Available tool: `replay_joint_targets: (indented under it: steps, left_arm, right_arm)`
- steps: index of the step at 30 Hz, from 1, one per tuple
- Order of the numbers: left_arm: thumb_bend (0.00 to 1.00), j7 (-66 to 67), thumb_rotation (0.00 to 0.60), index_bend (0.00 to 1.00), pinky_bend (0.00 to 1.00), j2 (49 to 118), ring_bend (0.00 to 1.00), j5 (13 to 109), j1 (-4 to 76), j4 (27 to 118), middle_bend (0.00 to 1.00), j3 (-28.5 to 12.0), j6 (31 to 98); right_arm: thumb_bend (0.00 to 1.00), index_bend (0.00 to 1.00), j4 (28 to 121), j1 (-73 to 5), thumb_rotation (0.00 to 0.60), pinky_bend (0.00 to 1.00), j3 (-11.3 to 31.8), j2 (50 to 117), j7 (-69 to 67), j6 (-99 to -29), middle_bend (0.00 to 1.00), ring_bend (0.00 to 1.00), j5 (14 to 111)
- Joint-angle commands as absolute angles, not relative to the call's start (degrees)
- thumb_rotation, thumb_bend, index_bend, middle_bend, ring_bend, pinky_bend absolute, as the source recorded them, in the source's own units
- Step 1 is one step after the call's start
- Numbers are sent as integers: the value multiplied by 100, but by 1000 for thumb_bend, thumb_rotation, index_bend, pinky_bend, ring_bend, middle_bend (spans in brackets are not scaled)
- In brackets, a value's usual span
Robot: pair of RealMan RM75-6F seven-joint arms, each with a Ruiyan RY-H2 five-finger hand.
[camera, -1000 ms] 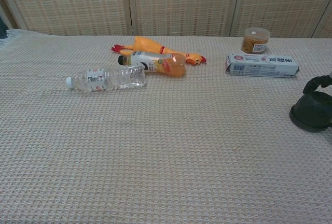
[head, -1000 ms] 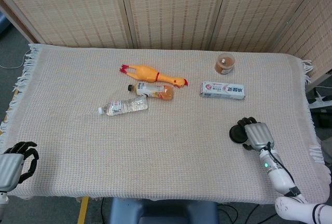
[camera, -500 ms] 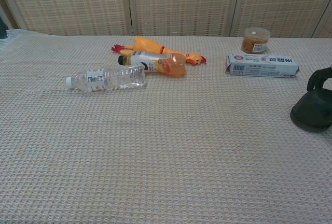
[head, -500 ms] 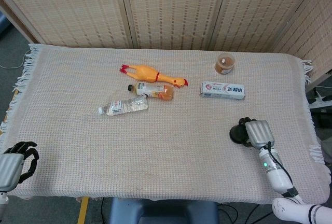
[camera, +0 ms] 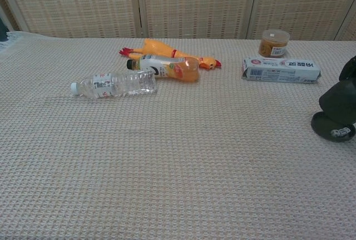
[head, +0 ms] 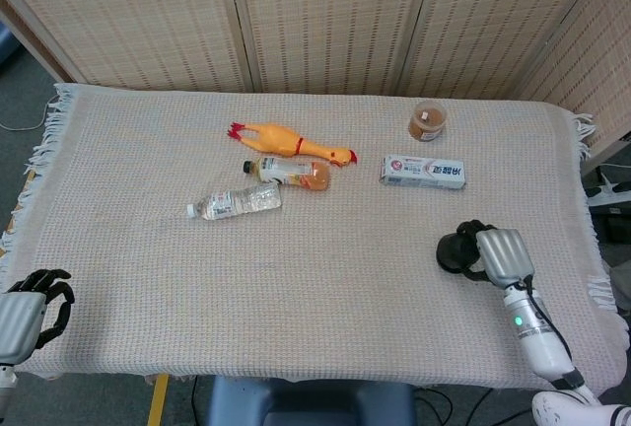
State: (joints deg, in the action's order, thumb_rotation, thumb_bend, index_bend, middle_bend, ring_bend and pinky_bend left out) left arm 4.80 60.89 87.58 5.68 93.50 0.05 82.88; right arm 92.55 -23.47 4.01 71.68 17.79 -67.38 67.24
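- My right hand (head: 498,256) sits near the right edge of the bench (head: 148,278), over a round black lid (camera: 332,126) that lies flat on the woven cloth.
- Against half a second ago, this hand has lifted and shifted slightly to the right: in the chest view a dark cup in my fingers (camera: 340,100) now stands above the lid, where before it was merged with it.
- The lid has stayed on the cloth in the same spot, so I judge that I have a grip on the black cup and am lifting it off the lid.
- My right fingers are curled around the black cup.
- My left hand (head: 28,310) rests at the near left corner of the bench, fingers curled in with nothing in them, unchanged.
- Well apart from both hands lie a rubber chicken (head: 286,140), a juice bottle (head: 291,172) touching it, and a clear water bottle (head: 237,201) just beside.
- A toothpaste box (head: 424,171) lies beyond my right hand, with a small brown jar (head: 428,120) behind it.
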Motion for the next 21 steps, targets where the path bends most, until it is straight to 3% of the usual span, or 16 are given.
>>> replay_joint_targets:
  steps: [1, 14, 21]
  left_arm:
    - [531, 484, 600, 596, 434, 6090, 253, 8760, 568, 9350, 307, 8, 8284]
    - [532, 558, 600, 594, 435, 6122, 253, 8760, 605, 9354, 307, 30, 8198]
    - [531, 537, 600, 595, 435, 6114, 253, 8751, 609, 9354, 306, 26, 8194]
  right_arm:
    - [140, 561, 9631, -2118, 600, 703, 204, 6789, 2011, -6866, 438, 471, 6707]
    - [140, 541, 9363, -1898, 600, 703, -58, 6825, 2492, -6668, 437, 446, 6432]
    - [140, 331, 9339, -2016, 600, 633, -89, 6752, 2673, -6205, 328, 299, 6137]
